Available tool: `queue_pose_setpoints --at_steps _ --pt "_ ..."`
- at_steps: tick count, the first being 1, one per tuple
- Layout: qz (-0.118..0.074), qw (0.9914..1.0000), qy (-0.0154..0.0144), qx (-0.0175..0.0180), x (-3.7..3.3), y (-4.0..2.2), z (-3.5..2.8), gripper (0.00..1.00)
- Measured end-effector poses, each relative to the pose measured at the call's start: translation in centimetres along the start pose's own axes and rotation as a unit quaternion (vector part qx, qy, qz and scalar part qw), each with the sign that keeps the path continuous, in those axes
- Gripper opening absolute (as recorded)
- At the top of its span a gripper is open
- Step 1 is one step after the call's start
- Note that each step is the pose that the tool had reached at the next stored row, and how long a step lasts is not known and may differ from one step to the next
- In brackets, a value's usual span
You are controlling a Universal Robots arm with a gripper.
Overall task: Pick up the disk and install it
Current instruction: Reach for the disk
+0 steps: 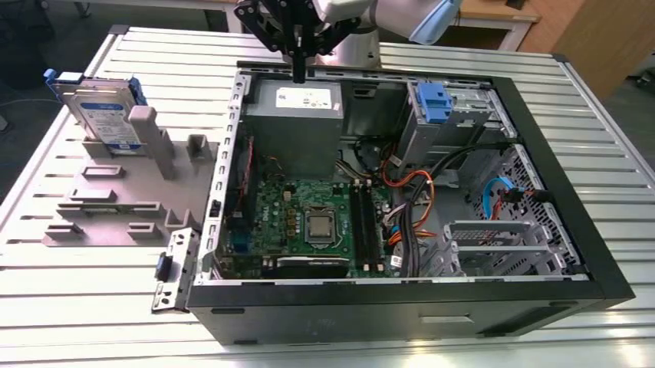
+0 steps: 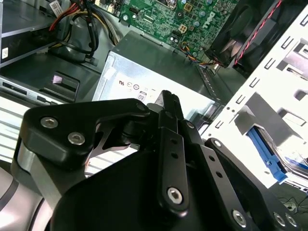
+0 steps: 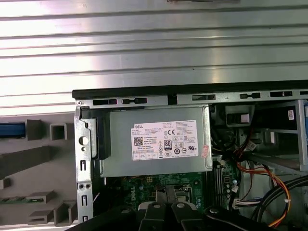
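The disk (image 1: 106, 115), silver with a white-and-blue label and blue rails, stands upright in a grey holder (image 1: 113, 195) on the table, at the exterior view's left of the open computer case. In the first wrist view a blue edge of the disk (image 3: 11, 130) shows beside the holder. My gripper (image 1: 297, 73) hangs over the case's far edge, above the grey power supply box (image 1: 294, 115), well apart from the disk. Its black fingers (image 2: 168, 103) are pressed together, shut with nothing between them. The gripper (image 3: 166, 195) points down at the power supply (image 3: 159, 144).
The open case (image 1: 409, 291) holds a green motherboard (image 1: 307, 222), orange and black cables (image 1: 419, 184) and a grey drive bay with a blue latch (image 1: 434, 103). A ribbed metal table (image 1: 82, 307) surrounds it. The case's far wall (image 3: 192, 91) lies under the gripper.
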State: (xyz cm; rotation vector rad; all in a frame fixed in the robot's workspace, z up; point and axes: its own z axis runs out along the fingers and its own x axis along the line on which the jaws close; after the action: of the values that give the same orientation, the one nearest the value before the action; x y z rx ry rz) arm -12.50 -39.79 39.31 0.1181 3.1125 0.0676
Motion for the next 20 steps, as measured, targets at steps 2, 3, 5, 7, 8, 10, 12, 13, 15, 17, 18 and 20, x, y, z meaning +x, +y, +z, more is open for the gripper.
queue_pose_setpoints --at_steps 2,3,5,7,8,10,12,13,15,17,18,20 --pt "0.000 1.00000 0.0000 0.0000 0.09 -0.01 0.00 0.11" --pt "0.000 1.00000 0.0000 0.0000 0.16 -0.02 0.00 0.11" --pt "0.000 1.00000 0.0000 0.0000 0.33 -0.03 -0.01 0.11" --pt "0.000 1.00000 0.0000 0.0000 0.52 -0.04 -0.02 0.11" --pt "0.000 1.00000 0.0000 0.0000 0.62 -0.05 -0.02 0.11" --pt "0.000 1.00000 0.0000 0.0000 0.74 -0.05 -0.02 0.11" --pt "0.000 1.00000 0.0000 0.0000 0.75 -0.06 -0.02 0.11" --pt "0.000 1.00000 0.0000 0.0000 0.75 -0.06 -0.02 0.11" --pt "0.000 1.00000 0.0000 0.0000 0.76 -0.06 -0.02 0.11" --pt "0.000 1.00000 0.0000 0.0000 0.76 -0.06 -0.02 0.11" --pt "0.000 1.00000 0.0000 0.0000 0.77 -0.06 -0.02 0.11" --pt "0.000 1.00000 0.0000 0.0000 0.77 -0.06 -0.02 0.11"
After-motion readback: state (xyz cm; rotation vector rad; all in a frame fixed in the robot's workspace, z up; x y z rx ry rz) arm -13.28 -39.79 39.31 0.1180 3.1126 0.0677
